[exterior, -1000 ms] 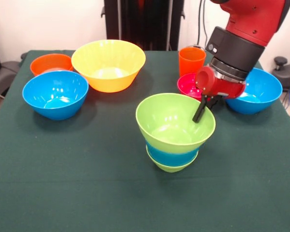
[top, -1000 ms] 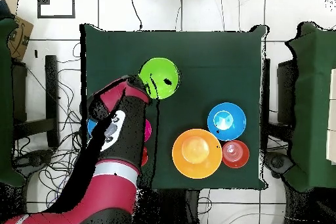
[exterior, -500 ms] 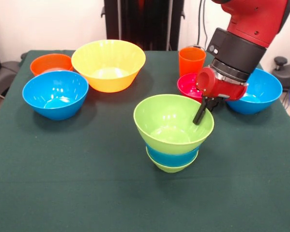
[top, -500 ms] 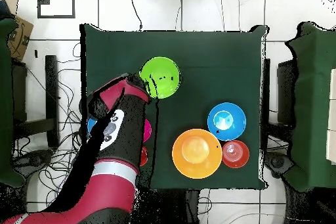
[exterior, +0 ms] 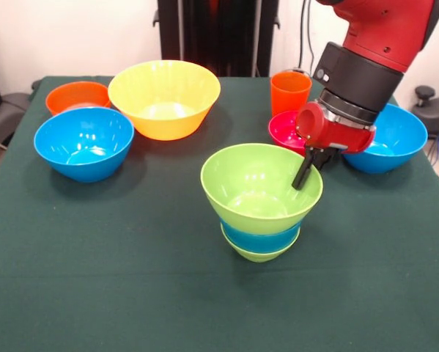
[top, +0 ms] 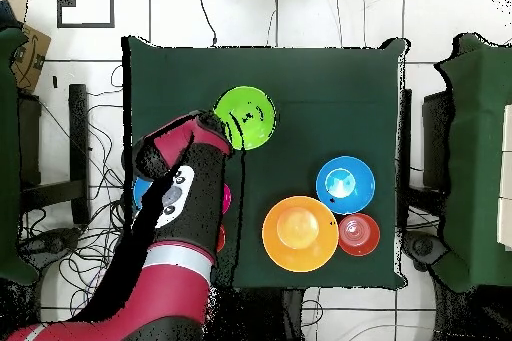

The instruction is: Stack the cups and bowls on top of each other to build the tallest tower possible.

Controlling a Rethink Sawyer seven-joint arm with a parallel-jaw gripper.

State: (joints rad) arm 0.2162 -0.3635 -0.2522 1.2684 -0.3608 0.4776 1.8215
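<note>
The tower (exterior: 261, 213) stands near the middle of the desk (exterior: 131, 279): a lime green bowl (exterior: 259, 187) on top, a blue bowl (exterior: 262, 238) under it, a small green bowl (exterior: 257, 254) at the base. The end effector (exterior: 305, 169) reaches over the top bowl's rim at about 2 o'clock, its dark finger inside the rim; whether it grips cannot be told. At 12 o'clock from it stands the orange cup (exterior: 290, 91), with a red-pink bowl (exterior: 283, 128) just in front.

Green-clothed table (exterior: 94, 257) bears bowls (exterior: 83, 143), an orange cup (exterior: 290, 92), the tower (exterior: 261, 202)
</note>
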